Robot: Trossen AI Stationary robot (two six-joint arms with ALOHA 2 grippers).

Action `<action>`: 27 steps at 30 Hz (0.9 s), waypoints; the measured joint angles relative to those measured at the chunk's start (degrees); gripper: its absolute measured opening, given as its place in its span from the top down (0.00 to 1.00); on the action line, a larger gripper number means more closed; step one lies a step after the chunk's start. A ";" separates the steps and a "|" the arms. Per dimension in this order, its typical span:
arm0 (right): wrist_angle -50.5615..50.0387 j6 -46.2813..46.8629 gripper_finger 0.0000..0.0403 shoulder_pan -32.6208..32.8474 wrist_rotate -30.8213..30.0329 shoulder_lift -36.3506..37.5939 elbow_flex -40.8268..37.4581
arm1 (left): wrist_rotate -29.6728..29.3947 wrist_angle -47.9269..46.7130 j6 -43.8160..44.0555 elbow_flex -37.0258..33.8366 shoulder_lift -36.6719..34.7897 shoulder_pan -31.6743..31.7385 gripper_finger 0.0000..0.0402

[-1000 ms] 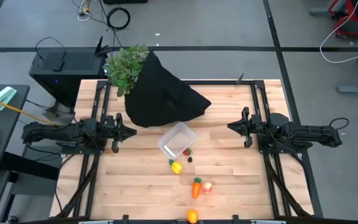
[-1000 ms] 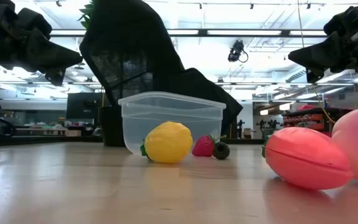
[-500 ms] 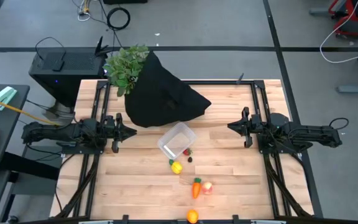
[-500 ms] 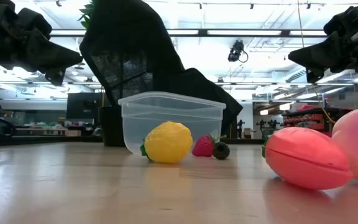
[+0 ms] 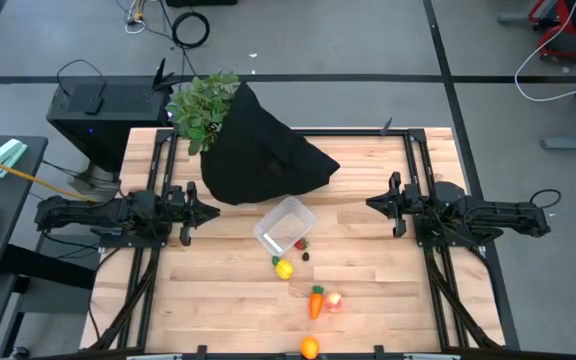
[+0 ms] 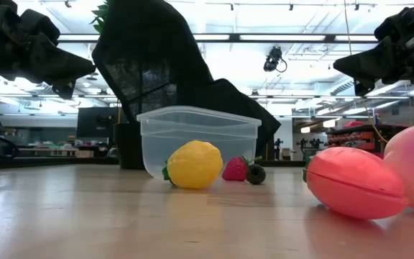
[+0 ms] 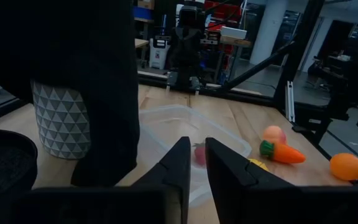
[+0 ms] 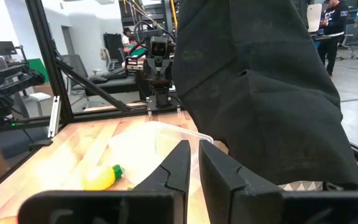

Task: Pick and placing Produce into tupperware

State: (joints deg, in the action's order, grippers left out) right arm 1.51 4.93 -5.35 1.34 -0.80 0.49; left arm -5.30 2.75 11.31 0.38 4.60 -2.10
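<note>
Both your claws, left claw (image 5: pixel 190 213) and right claw (image 5: pixel 393 204), hover nearly closed and empty, well apart from the tupperware (image 5: pixel 285 226). It looks light: nudge it reaching for the yellow piece (image 5: pixel 284 268) touching its wall, and the berries (image 6: pixel 246 170) probably scatter.

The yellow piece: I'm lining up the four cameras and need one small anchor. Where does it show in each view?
High view: yellow piece just below the tupperware, mid-table.
Low view: it sits centre, in front of the tupperware.
Left wrist view: only a yellow sliver beside the carrot.
Right wrist view: lower left, on the wood.
Shared landmark: the tupperware.
</note>
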 joint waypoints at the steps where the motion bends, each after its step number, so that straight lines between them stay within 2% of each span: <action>1: 0.00 0.00 0.90 0.00 -0.01 0.00 0.00 | -0.01 0.01 0.01 0.00 0.00 0.00 0.87; 27: -0.01 0.00 0.90 0.01 -0.02 -0.01 0.00 | 0.00 0.02 0.00 -0.02 -0.02 -0.01 0.87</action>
State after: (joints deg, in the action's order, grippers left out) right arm 1.50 4.93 -5.34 1.32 -0.81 0.49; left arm -5.30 2.76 11.31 0.36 4.58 -2.11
